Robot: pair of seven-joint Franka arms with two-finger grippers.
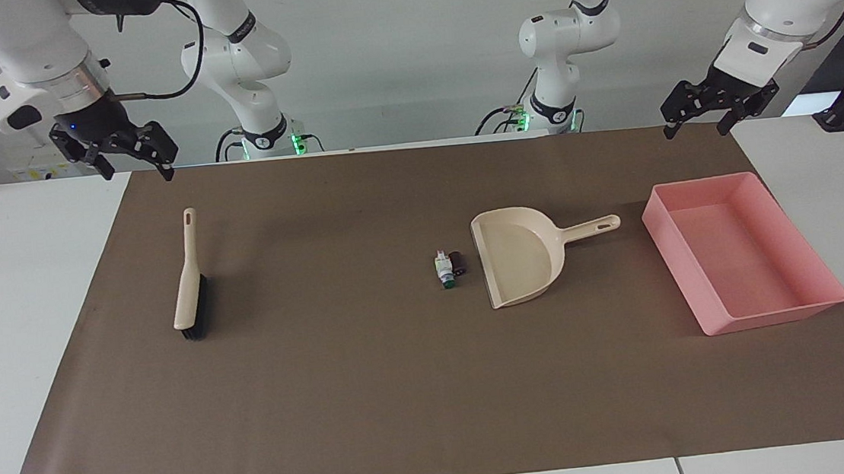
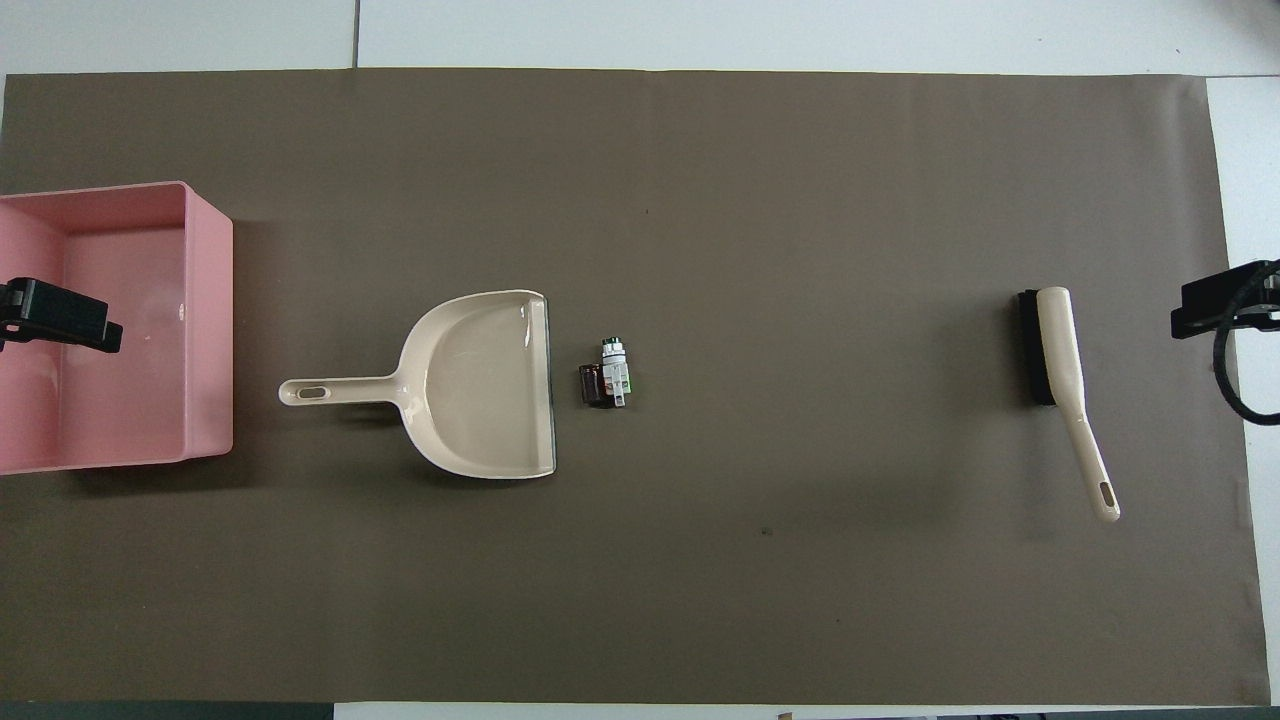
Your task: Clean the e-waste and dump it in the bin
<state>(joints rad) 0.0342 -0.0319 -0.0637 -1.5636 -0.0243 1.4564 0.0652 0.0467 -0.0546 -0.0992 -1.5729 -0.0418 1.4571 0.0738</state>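
Observation:
The e-waste lies mid-mat: a white-and-green piece (image 1: 444, 270) (image 2: 616, 368) touching a dark cylinder (image 1: 458, 263) (image 2: 593, 385). They sit just off the open lip of the beige dustpan (image 1: 519, 259) (image 2: 480, 385), toward the right arm's end. The pink bin (image 1: 773, 317) (image 2: 210, 320) stands at the left arm's end, holding nothing. My left gripper (image 1: 694, 129) (image 2: 60, 315) hangs open and raised over the bin. My right gripper (image 1: 139, 172) (image 2: 1225, 305) hangs open and raised over the mat's edge at the right arm's end.
A beige hand brush (image 1: 188, 284) (image 2: 1065, 370) with black bristles lies on the brown mat (image 1: 375, 394) toward the right arm's end, handle pointing toward the robots. The dustpan's handle points toward the bin. White tabletop surrounds the mat.

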